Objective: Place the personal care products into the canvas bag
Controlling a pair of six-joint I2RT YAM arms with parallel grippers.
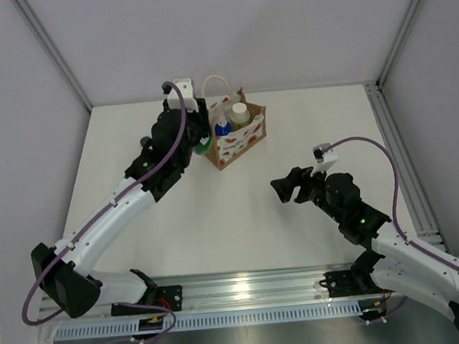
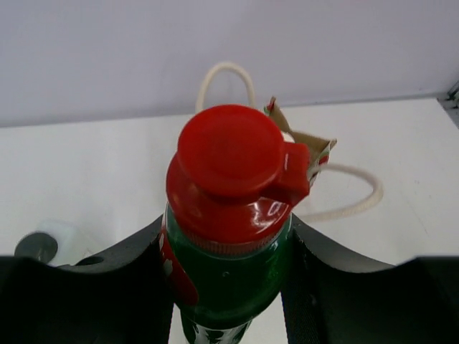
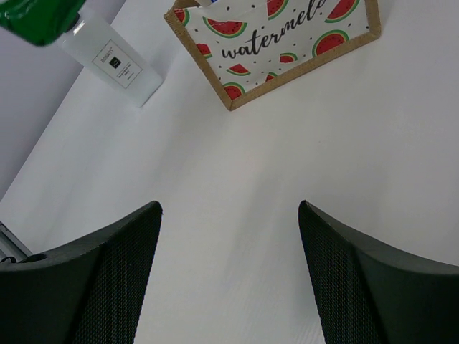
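My left gripper (image 1: pixel 201 139) (image 2: pixel 226 236) is shut on the dark green bottle with the red cap (image 2: pixel 229 215) (image 1: pixel 203 148) and holds it just left of the canvas bag (image 1: pixel 241 140), whose corner (image 2: pixel 317 147) and rope handles show behind the cap. In the bag stand the blue bottle (image 1: pixel 222 127) and the white-capped beige bottle (image 1: pixel 240 113). The translucent white bottle with the black cap (image 3: pixel 115 63) (image 2: pixel 51 241) stands on the table left of the bag, hidden under my left arm in the top view. My right gripper (image 1: pixel 285 189) (image 3: pixel 229 209) is open and empty, right of and nearer than the bag (image 3: pixel 280 44).
Grey walls stand close behind the bag and along both sides of the white table (image 1: pixel 243 220). A metal rail (image 1: pixel 250 289) runs along the near edge by the arm bases.
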